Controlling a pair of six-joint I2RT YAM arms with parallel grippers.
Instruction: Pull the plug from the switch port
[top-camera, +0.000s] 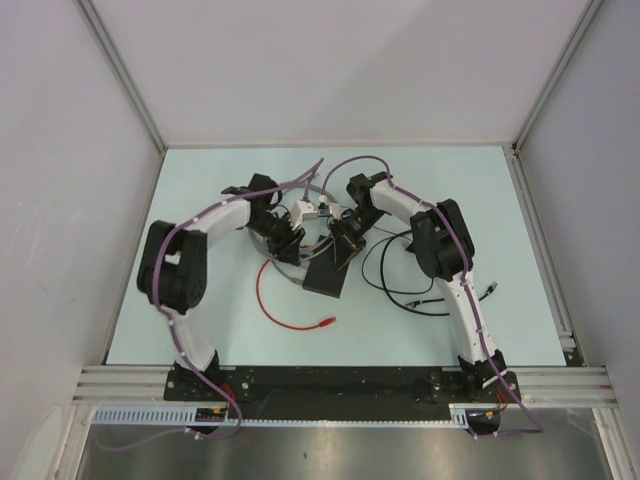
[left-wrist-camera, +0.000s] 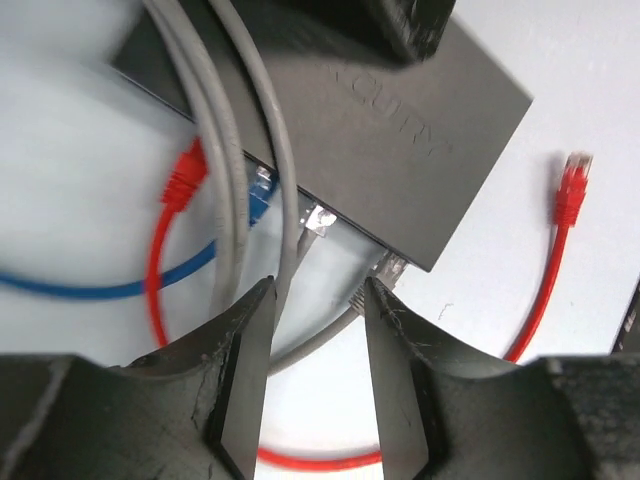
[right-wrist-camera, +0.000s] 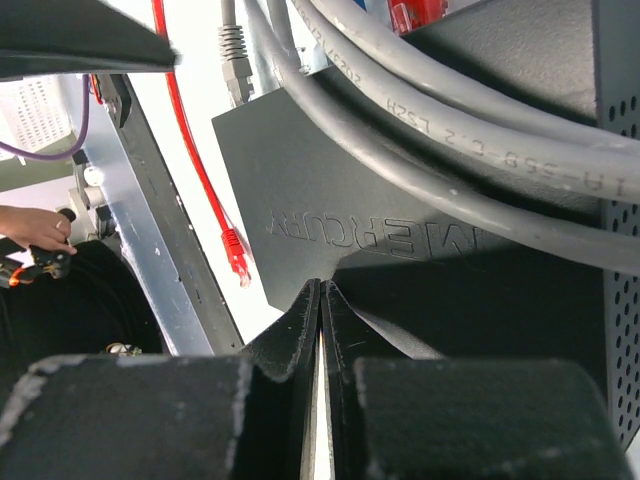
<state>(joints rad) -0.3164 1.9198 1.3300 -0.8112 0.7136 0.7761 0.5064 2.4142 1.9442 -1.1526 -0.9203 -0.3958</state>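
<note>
Top view: both claws meet over the black switch (top-camera: 325, 275), mid-tabletop (top-camera: 200, 190).

Left wrist view: the left claw (left-wrist-camera: 315, 340) is spread, pinching nothing. The grey plug (left-wrist-camera: 318, 220) in the switch port (left-wrist-camera: 345, 228) sits just above its gap, long axis running down-frame. A red plug (left-wrist-camera: 183, 182) and a blue plug (left-wrist-camera: 262, 190) crowd the left.

Right wrist view: the right claw (right-wrist-camera: 320, 295) is pressed together, against the switch top.

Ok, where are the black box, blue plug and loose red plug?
black box (left-wrist-camera: 385, 110), left wrist view, flat top
blue plug (left-wrist-camera: 262, 193), left wrist view, its head
loose red plug (left-wrist-camera: 571, 192), left wrist view, its boot
</note>
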